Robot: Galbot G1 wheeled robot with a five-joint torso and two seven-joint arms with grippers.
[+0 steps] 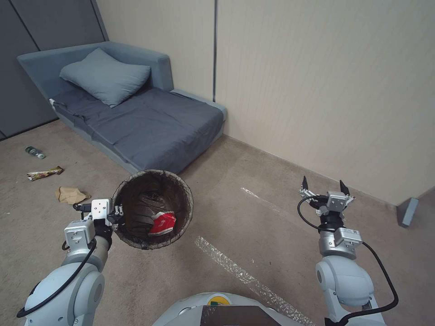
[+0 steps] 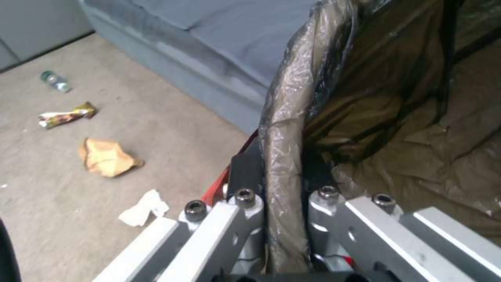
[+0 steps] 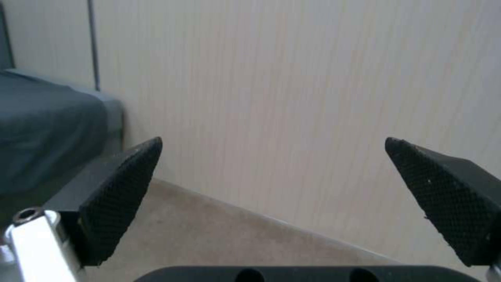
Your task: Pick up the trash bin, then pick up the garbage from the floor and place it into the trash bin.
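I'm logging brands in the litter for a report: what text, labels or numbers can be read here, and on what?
No text is legible.
Red wrapper in the trash bin: white marks, unreadable.
Bottle, green label: too small.
Snack wrapper: print blurred.
Right gripper, wrist sticker: code pattern, unreadable.
Left gripper: no marking.

One trash bin (image 1: 136, 240); one red wrapper (image 1: 161, 224), one bottle (image 1: 35, 152), one snack wrapper (image 1: 44, 173), one paper bag (image 1: 70, 194), one tissue (image 2: 143, 207)

Furnished room, home-like: grey sofa bed (image 1: 136, 113) with pillow (image 1: 105, 76) at 11 o'clock, beige carpet (image 1: 253, 217), panelled wall (image 1: 317, 81).
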